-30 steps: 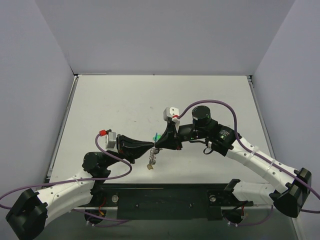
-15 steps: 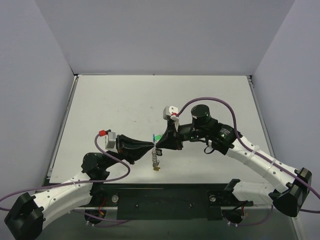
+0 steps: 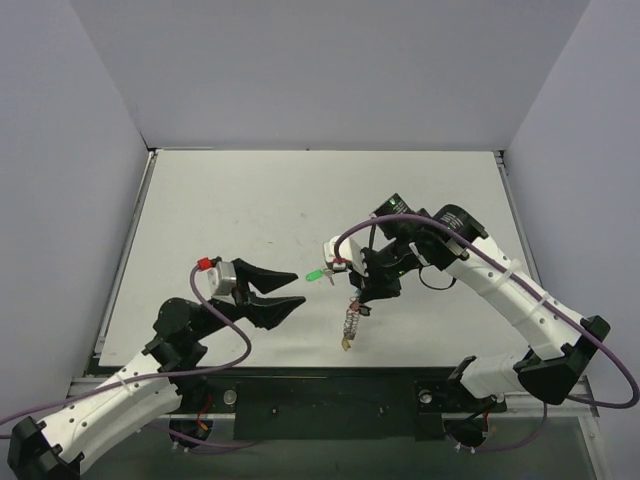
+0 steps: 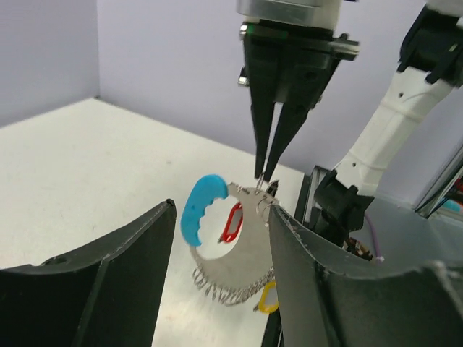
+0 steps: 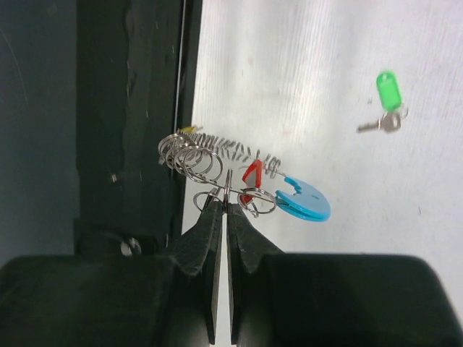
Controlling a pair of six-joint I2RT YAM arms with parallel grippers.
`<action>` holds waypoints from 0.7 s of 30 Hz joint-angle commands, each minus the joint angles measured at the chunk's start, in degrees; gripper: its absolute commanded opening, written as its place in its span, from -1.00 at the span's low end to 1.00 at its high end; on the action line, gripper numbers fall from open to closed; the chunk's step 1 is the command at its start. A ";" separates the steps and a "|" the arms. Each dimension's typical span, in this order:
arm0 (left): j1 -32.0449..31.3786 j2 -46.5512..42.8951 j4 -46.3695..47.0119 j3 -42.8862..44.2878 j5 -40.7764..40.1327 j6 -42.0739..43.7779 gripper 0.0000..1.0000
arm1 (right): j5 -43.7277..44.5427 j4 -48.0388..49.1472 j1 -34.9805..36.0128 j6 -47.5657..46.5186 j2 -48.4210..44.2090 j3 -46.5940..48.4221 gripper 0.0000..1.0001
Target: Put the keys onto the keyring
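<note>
The keyring (image 5: pixel 210 155), a silvery coiled-wire loop with blue (image 5: pixel 304 204) and red (image 5: pixel 252 173) tags, hangs from my right gripper (image 5: pixel 228 201), which is shut on one of its small rings. In the top view the right gripper (image 3: pixel 357 304) points down and the keyring (image 3: pixel 349 326) dangles well above the table. One of the keys, the one with a green tag (image 3: pixel 315 273) (image 5: pixel 387 90), lies on the table left of it. My left gripper (image 3: pixel 298 290) stands open and empty. Through its gap I see the keyring (image 4: pixel 231 285) and a yellow tag (image 4: pixel 268 296).
The white table (image 3: pixel 250 200) is walled by grey panels at the back and sides. A black rail (image 3: pixel 330 395) runs along the near edge, under the hanging keyring. Purple cables (image 3: pixel 420 215) loop over both arms.
My left gripper has opened and let go of the keyring. My right gripper has swung to point down and carried the keyring right and nearer. The green key has not moved.
</note>
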 commanded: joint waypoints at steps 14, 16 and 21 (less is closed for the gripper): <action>-12.04 24.39 13.43 5.94 -7.90 19.86 0.09 | 24.03 -34.50 3.91 -20.63 12.93 15.77 -1.00; -12.40 26.67 18.09 5.33 -10.54 19.86 0.05 | 24.56 -34.50 4.01 -20.29 13.46 15.33 -1.00; -13.01 32.74 26.02 4.62 -12.84 19.69 -0.01 | 23.95 -34.50 4.09 -19.23 15.13 16.56 -1.00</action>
